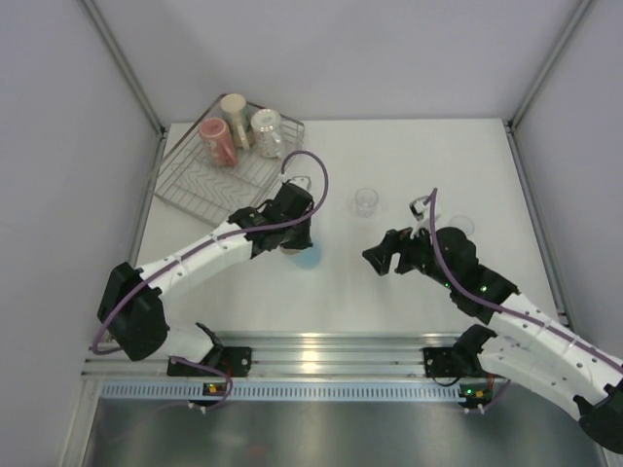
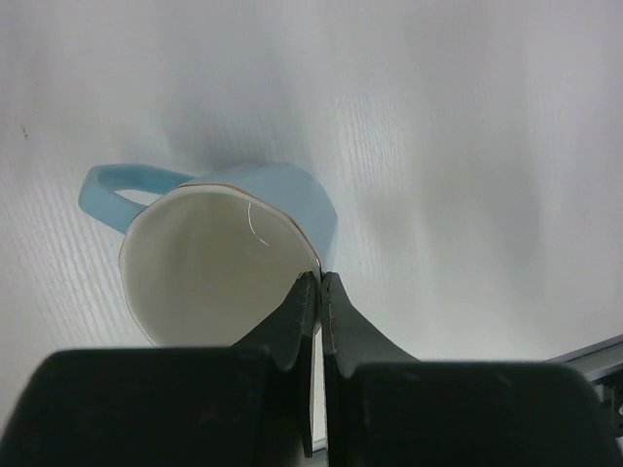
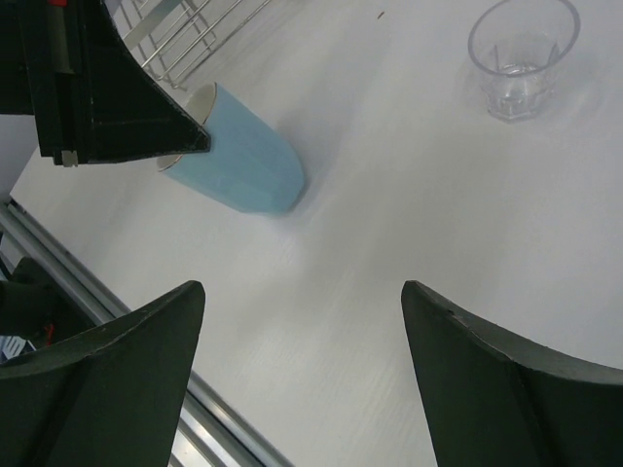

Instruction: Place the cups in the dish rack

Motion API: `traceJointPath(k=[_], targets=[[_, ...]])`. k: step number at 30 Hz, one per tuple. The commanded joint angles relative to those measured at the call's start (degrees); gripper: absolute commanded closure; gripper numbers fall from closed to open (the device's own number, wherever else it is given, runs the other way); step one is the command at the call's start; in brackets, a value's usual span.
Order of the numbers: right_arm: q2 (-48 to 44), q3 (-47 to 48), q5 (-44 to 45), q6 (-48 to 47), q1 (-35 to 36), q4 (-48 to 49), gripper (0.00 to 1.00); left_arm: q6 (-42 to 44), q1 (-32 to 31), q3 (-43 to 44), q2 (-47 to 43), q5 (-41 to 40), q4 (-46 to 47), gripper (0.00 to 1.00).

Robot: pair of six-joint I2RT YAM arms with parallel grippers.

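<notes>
My left gripper (image 2: pixel 319 285) is shut on the rim of the light blue cup (image 2: pixel 284 199), one finger inside its white bowl and one outside. The cup (image 1: pixel 309 257) hangs tilted just right of the dish rack (image 1: pixel 185 180); whether its base touches the table I cannot tell. In the rack lie a pink-red mug (image 1: pixel 218 142), a cream mug (image 1: pixel 237 119) and a white dotted mug (image 1: pixel 268 133). A clear glass (image 1: pixel 367 201) stands upright mid-table, also in the right wrist view (image 3: pixel 521 53). My right gripper (image 1: pixel 382 257) is open and empty (image 3: pixel 302 302), facing the blue cup (image 3: pixel 243 165).
A second small clear glass (image 1: pixel 461 226) shows faintly beside the right arm's wrist. The rack's wire corner (image 3: pixel 185 29) sits behind the blue cup in the right wrist view. Metal rails (image 1: pixel 321 350) run along the near table edge, and grey walls close in both sides.
</notes>
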Motion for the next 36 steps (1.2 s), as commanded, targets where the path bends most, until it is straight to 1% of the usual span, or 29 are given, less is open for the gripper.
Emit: traceJointPath(k=[1, 3, 9, 13, 14, 16, 17, 19, 21, 26, 29, 31, 32, 36], targets=[[-0.7, 2.4, 0.9, -0.4, 1.3, -0.1, 0.17, 0.6, -1.9, 4.5, 0.9, -5.8, -0.5, 1.0], [-1.1, 2.0, 2.4, -0.4, 1.3, -0.3, 0.17, 0.6, -3.4, 5.0, 1.7, -8.0, -1.7, 1.0], [-4.0, -0.3, 3.3, 0.2, 1.3, -0.9, 0.17, -1.0, -8.5, 8.4, 6.8, -9.1, -1.7, 1.0], [-6.8, -1.2, 3.8, 0.2, 1.2, -2.3, 0.17, -1.7, -10.3, 9.7, 8.9, -8.4, -1.8, 0.99], [-7.2, -1.3, 3.8, 0.3, 1.3, -2.5, 0.16, -1.9, -10.6, 9.8, 8.9, -8.5, -1.8, 0.93], [-8.1, -1.2, 4.1, 0.0, 1.4, -3.4, 0.16, -2.2, -10.8, 9.9, 8.7, -8.2, -1.8, 0.89], [-8.4, -1.2, 4.3, -0.2, 1.3, -3.7, 0.16, -2.2, -10.8, 9.9, 8.5, -8.1, -1.8, 0.82], [-8.8, -0.8, 4.6, -0.1, 1.3, -4.3, 0.16, -2.2, -10.8, 10.0, 8.0, -7.5, -1.8, 0.77], [-8.5, -0.4, 4.7, 0.2, 1.3, -4.8, 0.16, -2.5, -10.8, 10.1, 7.4, -7.0, -1.7, 0.68], [-7.8, 2.2, 4.9, 0.4, 1.3, -7.5, 0.17, -2.3, -10.9, 10.2, 6.3, -6.0, -1.7, 0.62], [-7.6, 4.1, 5.0, 0.0, 1.3, -9.4, 0.17, -2.3, -10.8, 10.3, 4.7, -6.5, -1.8, 0.56], [-6.8, 6.8, 5.6, -0.7, 1.2, -11.4, 0.18, -2.3, -10.8, 10.4, 3.3, -8.8, -2.0, 0.53], [-6.4, 7.9, 5.7, -1.6, 1.2, -13.0, 0.2, -2.2, -10.7, 10.5, 1.7, -9.5, -2.0, 0.51], [-2.4, 13.9, 4.4, -5.7, 1.2, -15.0, 0.23, -1.3, -9.6, 11.8, -1.7, -9.5, -2.5, 0.45]])
